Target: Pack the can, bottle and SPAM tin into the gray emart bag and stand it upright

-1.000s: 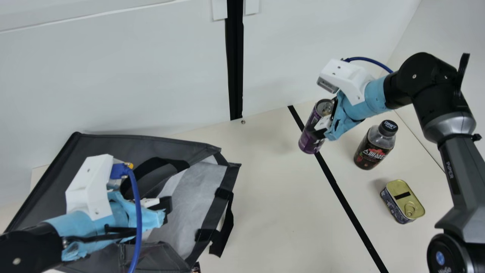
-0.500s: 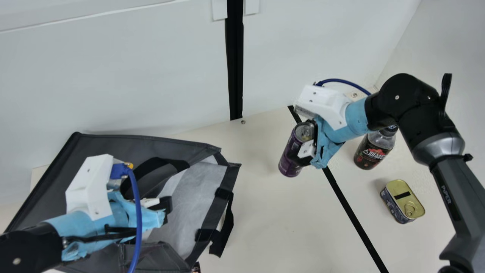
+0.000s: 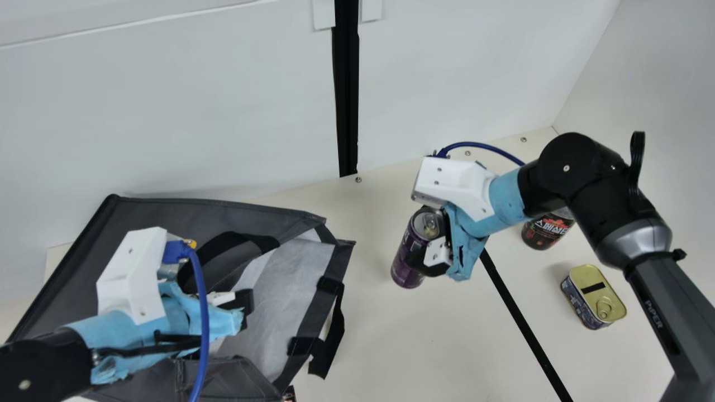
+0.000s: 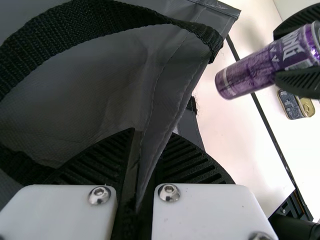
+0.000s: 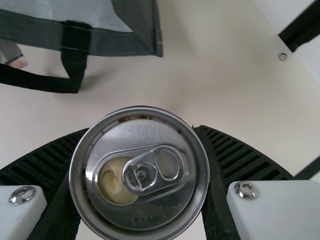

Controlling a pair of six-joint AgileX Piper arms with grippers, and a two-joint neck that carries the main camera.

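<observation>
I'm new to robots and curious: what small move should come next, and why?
Probably ease the can toward the gray bag's open mouth: the right gripper grips it outside the bag, while the left gripper pinches the bag's fabric.

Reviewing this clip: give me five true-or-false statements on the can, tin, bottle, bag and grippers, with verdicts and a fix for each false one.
1. The right gripper holds the can. True.
2. The left gripper grips the bottle. False: it is closed on a fold of the bag.
3. The tin rests on the table, outside the bag. True.
4. The bottle is inside the bag. False: it stands on the table, partly hidden by the right arm.
5. The bag stands upright. False: it lies on its side.
</observation>
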